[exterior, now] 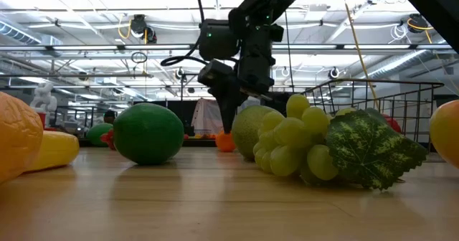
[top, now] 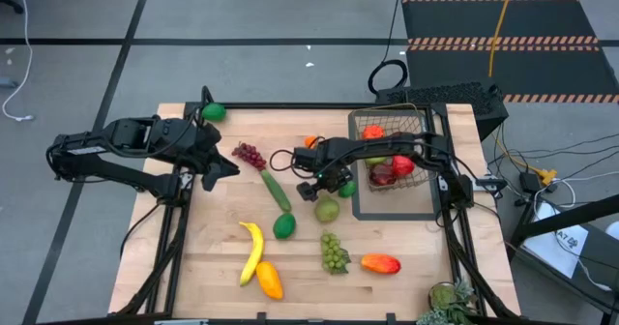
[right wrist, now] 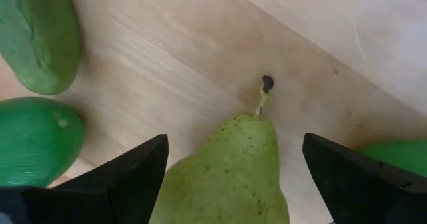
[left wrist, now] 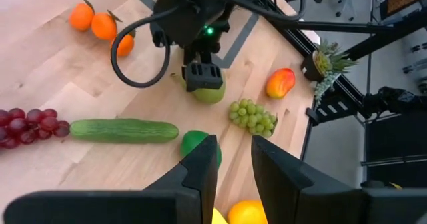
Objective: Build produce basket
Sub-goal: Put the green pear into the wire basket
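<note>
Beside the basket, right gripper straddles the pear, fingers wide.

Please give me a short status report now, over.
Right hand open, straddling the pear. Left hand waits near the purple grapes. Basket partly filled. Lime close by.

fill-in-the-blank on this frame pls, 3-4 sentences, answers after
1. The right gripper hangs open over a green ____.
2. The basket holds mostly ____ fruit.
3. On the table, the cucumber lies between the purple grapes and the ____.
4. The banana touches an ____ fruit at its lower end.

Missing words: pear; red; lime; orange
</note>
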Available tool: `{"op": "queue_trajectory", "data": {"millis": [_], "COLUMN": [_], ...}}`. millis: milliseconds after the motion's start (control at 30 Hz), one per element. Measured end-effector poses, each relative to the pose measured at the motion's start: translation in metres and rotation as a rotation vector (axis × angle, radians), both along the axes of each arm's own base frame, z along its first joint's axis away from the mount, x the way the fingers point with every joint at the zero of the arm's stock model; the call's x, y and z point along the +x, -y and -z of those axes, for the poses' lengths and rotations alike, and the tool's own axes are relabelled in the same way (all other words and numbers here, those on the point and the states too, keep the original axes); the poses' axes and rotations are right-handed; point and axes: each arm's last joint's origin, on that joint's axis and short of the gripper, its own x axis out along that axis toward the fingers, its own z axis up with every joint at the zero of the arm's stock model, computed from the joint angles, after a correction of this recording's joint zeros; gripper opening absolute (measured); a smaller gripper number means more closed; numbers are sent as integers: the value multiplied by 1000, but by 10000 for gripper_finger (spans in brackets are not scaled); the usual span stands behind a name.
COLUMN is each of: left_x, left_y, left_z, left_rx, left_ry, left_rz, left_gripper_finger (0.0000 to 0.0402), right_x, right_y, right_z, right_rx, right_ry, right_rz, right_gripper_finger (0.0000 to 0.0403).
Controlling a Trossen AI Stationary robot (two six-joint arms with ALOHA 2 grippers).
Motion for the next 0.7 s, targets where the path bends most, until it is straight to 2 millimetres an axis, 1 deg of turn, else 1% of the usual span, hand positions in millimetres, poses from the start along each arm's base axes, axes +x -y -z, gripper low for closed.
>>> {"op": "queue_trajectory", "data": {"millis": [233,433,533,700], "left_x": [0,0,0,0], "left_y": [-1,-3,-3,-3], "left_z": [0,0,0,0], "left_rx": [32,62,66,67], "left_ry": [0,1,0,0], "left_rz": [-32,-71,-77,-77], "left_gripper_finger": [93,93,93,93], "right_x": [0,-1,-3,-9], "right_y": [2,3,3,1], "right_z": [1,1,6,22], "right_rx": [-50,-38,-36,-4], "right_ry": [9,12,5,14], "right_rz": [-33,-59,-62,-59], "right_gripper_finger": [339,339,339,338]}}
